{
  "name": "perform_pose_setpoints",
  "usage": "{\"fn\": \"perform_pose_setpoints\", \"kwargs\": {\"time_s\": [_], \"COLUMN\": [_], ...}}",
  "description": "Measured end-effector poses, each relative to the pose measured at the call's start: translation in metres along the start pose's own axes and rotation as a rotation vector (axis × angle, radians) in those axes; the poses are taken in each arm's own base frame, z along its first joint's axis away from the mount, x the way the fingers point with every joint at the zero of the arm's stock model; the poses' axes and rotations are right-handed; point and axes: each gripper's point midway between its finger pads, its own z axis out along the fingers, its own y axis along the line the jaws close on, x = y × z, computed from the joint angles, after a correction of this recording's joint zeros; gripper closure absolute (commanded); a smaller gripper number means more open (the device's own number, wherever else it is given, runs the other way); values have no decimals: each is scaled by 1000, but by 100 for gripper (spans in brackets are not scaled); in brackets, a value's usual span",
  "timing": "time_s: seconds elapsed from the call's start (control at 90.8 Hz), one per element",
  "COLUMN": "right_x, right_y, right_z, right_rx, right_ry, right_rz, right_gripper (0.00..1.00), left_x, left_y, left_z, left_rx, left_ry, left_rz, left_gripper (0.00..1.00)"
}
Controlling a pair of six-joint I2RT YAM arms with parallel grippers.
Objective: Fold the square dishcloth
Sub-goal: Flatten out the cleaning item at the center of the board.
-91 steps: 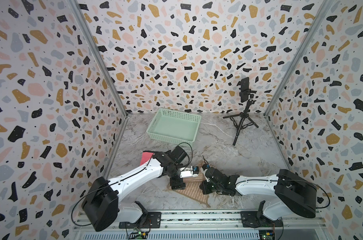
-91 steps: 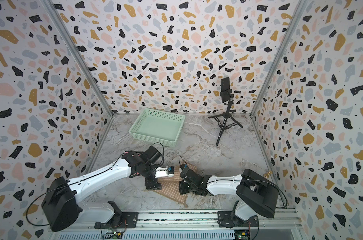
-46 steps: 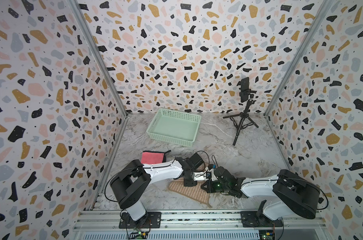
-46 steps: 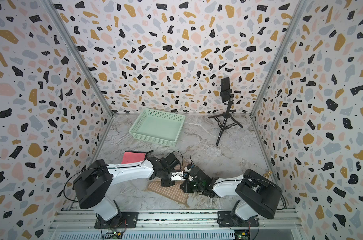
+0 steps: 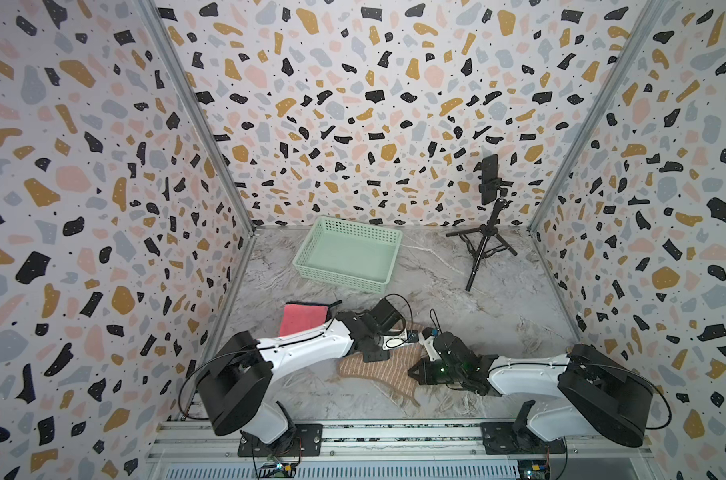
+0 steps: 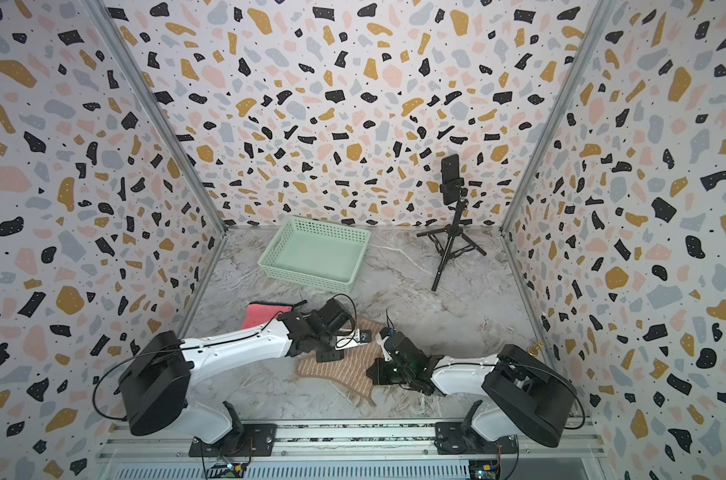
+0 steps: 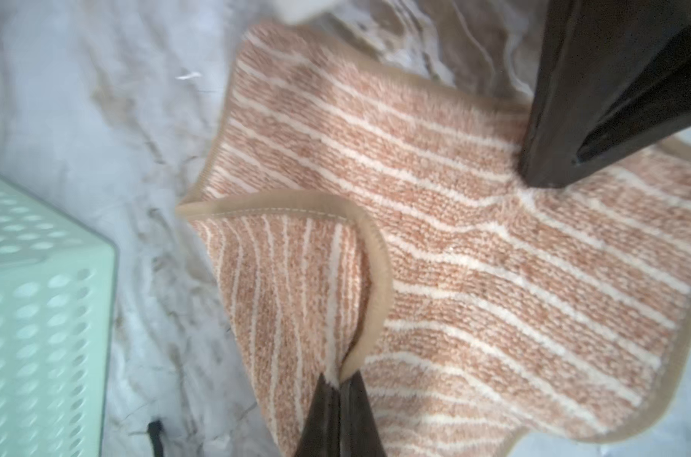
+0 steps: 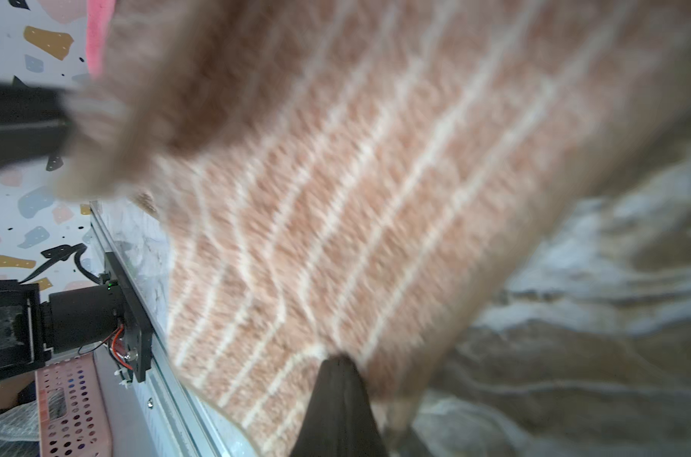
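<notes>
The square dishcloth (image 5: 388,370) (image 6: 344,368), tan with thin white stripes and a beige hem, lies rumpled near the table's front edge. My left gripper (image 5: 375,355) (image 7: 339,382) is shut on a raised, curled-over corner of the cloth (image 7: 494,257), its hem pinched between the jaws. On the cloth's right side, my right gripper (image 5: 417,372) (image 8: 337,358) is shut on its edge, and the fabric (image 8: 355,178) fills that blurred view. The right arm's dark fingers (image 7: 553,138) also show in the left wrist view, pressed into the cloth.
A mint-green basket (image 5: 338,277) (image 7: 39,316) stands behind the arms. A folded pink cloth (image 5: 301,318) lies behind the left forearm. A phone on a black tripod (image 5: 488,245) stands at the back right. A pink perforated crate (image 8: 70,407) sits off the table's front.
My left arm has stretched lower and reached a little right onto the cloth, and its jaws have gone from open to shut on the corner. The right gripper stayed shut, shifting slightly.
</notes>
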Motion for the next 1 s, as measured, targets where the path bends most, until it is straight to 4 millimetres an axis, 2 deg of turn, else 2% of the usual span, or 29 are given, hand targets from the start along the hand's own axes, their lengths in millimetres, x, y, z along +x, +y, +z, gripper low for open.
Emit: {"fn": "perform_pose_setpoints", "kwargs": {"time_s": [0.077,0.121,0.176,0.242,0.319,0.429,0.506,0.661,0.738,0.837,0.903,1.002], "right_x": [-1,1,2,4,4,5,1,-36,-56,-68,-66,-59], "right_y": [-2,-5,-7,-10,-11,-13,-7,36,57,69,67,55], "right_z": [-3,-5,-7,-9,-11,-18,-27,-34,-23,10,34,59], "right_rx": [20,40,55,71,92,135,142,71,26,1,-1,12], "right_ry": [-2,6,12,20,32,56,47,-25,-47,-27,3,43], "right_rz": [-9,-10,-13,-17,-22,-34,-49,-97,-111,-119,-114,-99], "right_gripper": [100,100,100,100,100,100,100,100,100,100,100,100], "left_x": [11,24,43,63,77,85,85,78,78,82,83,84], "left_y": [14,21,30,36,37,27,18,13,14,16,18,19], "left_z": [-3,0,4,8,11,14,15,12,10,9,9,9], "left_rx": [-21,-32,-36,-18,22,111,178,261,282,288,286,286], "left_ry": [3,28,63,95,110,100,89,39,18,13,12,9], "left_rz": [-50,-83,-132,-186,-241,-286,-312,-363,-395,-422,-433,-438], "left_gripper": [100,92,88,85,86,100,100,100,99,92,86,85]}}
